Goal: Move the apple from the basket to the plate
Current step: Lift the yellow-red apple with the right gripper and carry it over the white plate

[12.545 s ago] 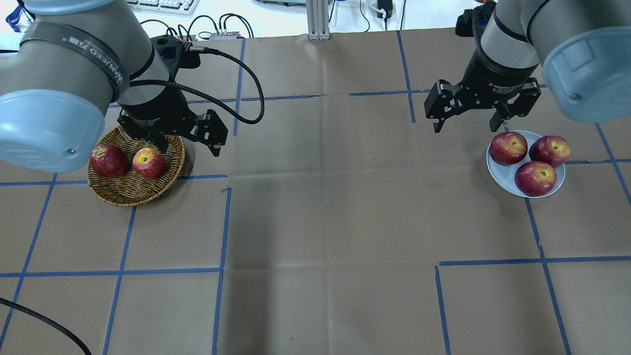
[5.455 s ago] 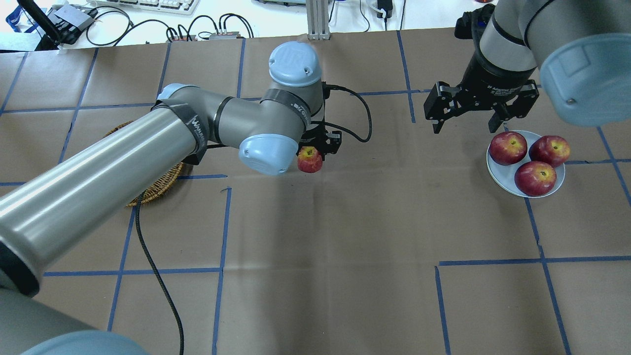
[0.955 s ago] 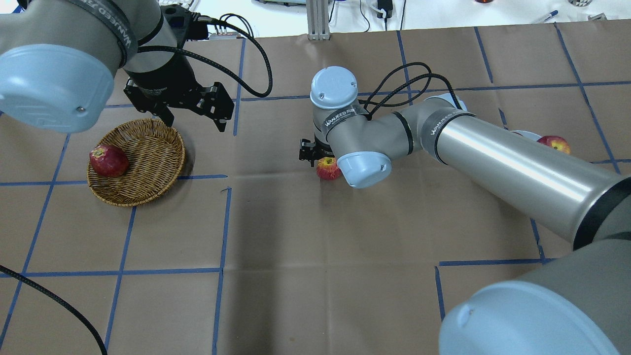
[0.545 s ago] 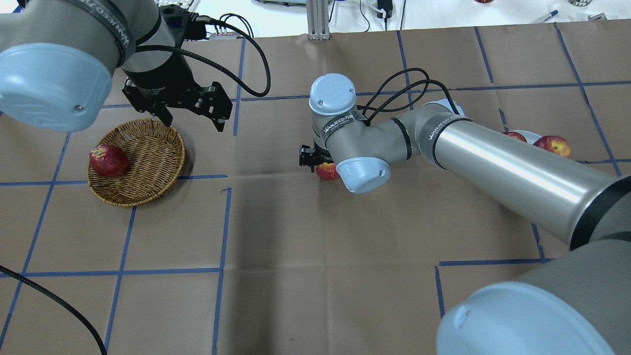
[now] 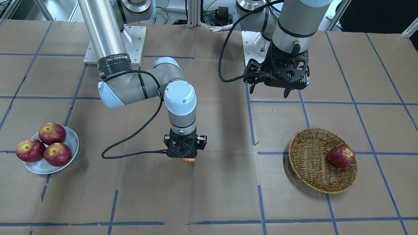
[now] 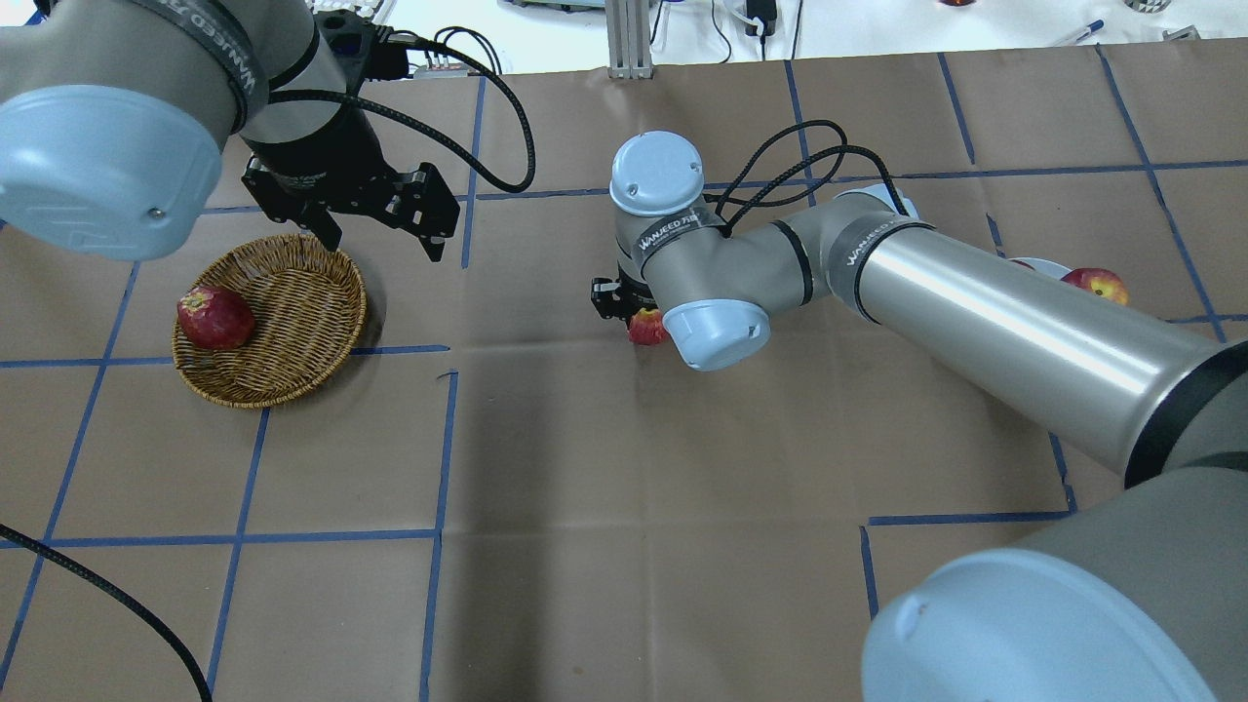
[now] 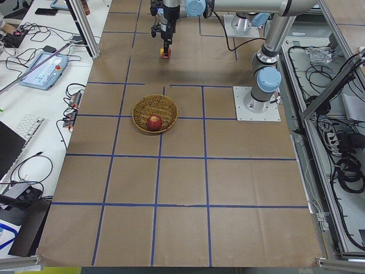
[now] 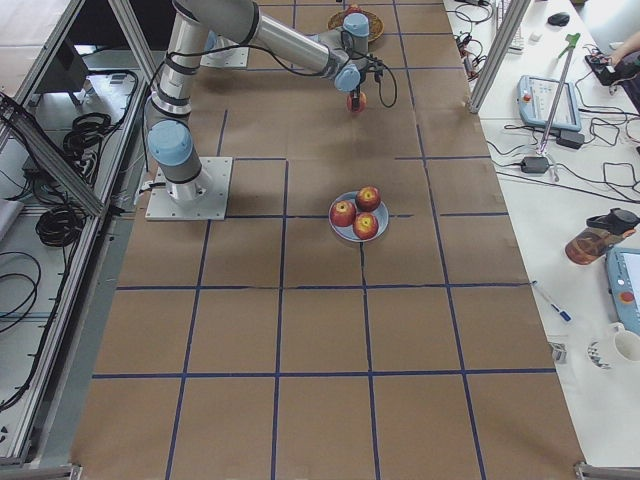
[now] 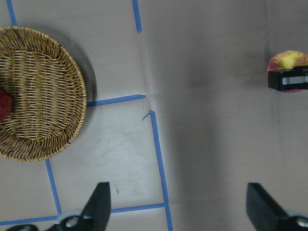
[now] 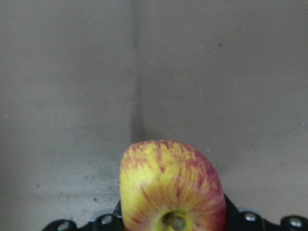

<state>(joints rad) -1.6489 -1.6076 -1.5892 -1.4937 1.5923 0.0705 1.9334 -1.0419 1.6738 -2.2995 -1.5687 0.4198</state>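
The apple (image 6: 645, 330), red with yellow streaks, sits mid-table between my right gripper's (image 6: 636, 317) fingers, which are shut on it. It fills the bottom of the right wrist view (image 10: 171, 192) and shows under the gripper in the front view (image 5: 188, 160). The wicker basket (image 6: 292, 375) stands at the left. The plate (image 5: 73, 140) is at the far right, mostly hidden by my right arm in the overhead view. My left gripper (image 6: 382, 239) is open and empty, above the table just behind the basket.
One dark red apple (image 6: 214, 317) lies in the basket. Three dark red apples (image 5: 52, 133) fill the plate. My right arm stretches across the table from the plate side to the middle. Blue tape lines cross the brown paper table.
Earlier my left gripper carried the apple from the basket to mid-table and went back. In the last second my right gripper dipped onto the apple and rose slightly with it.
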